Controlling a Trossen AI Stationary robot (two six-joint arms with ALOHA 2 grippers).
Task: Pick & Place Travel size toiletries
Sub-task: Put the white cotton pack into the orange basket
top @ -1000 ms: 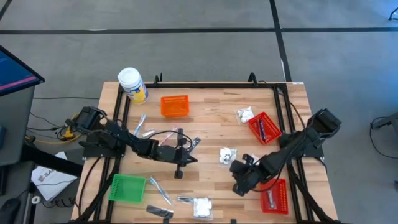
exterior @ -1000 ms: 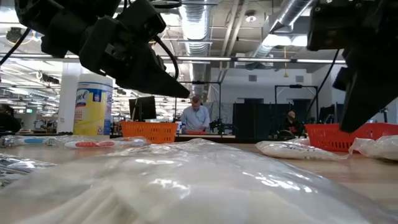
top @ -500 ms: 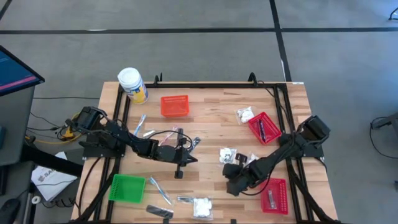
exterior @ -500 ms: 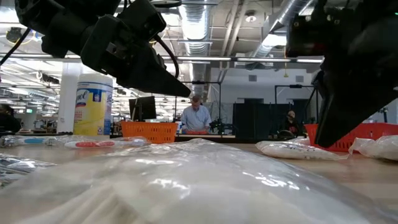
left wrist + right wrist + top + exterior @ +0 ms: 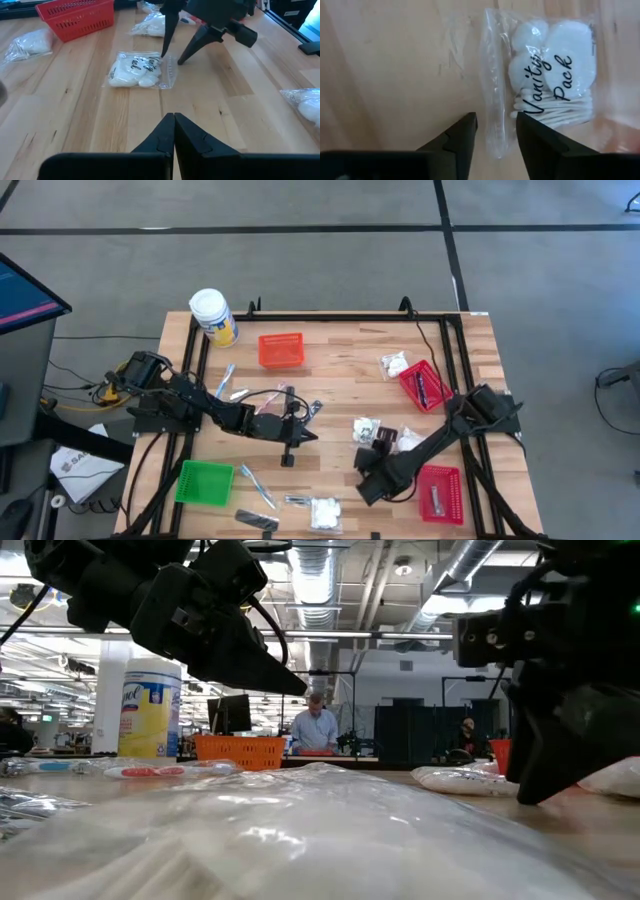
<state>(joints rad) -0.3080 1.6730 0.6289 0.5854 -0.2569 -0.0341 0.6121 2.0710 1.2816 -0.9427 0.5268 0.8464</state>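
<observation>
The right gripper [image 5: 495, 131] hangs over a clear-wrapped white packet [image 5: 555, 75], fingers apart and empty. The left gripper [image 5: 173, 118] waits mid-table, fingers together.

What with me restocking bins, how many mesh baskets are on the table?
4, seen from overhead: orange basket top centre, first red basket on the right, second red basket bottom right, green basket bottom left.
</observation>
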